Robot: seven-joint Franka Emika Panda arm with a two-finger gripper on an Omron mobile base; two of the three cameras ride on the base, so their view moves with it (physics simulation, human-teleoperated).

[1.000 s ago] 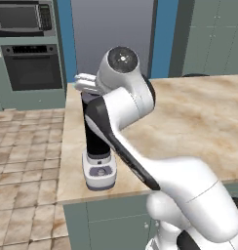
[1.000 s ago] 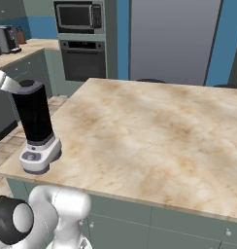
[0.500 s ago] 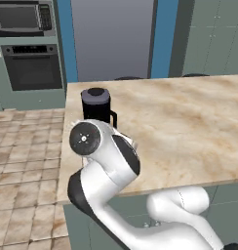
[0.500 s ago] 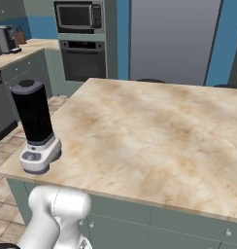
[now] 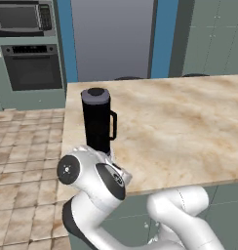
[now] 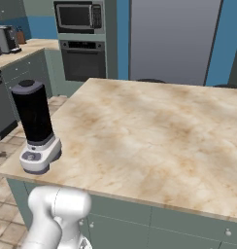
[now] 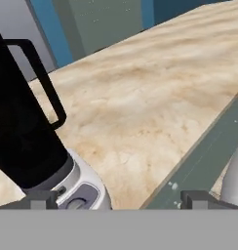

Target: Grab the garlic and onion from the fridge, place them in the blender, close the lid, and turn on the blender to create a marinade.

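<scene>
1. blender (image 5: 97, 119) base near the island worktop's (image 5: 179, 122) left front corner is hidden behind the arm in the left base view
2. hand view cuts off the jar's top
3. fridge (image 6: 174, 41) top cropped, bottom behind the worktop

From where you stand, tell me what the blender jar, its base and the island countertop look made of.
Blender jar: opaque black, probably plastic or tinted glass; smooth with a faint sheen.
Base: light grey, likely moulded plastic; rounded edges, matte look, small front buttons.
Countertop: beige stone such as marble or a laminate imitation; mottled brown veining, flat polished surface.
</scene>
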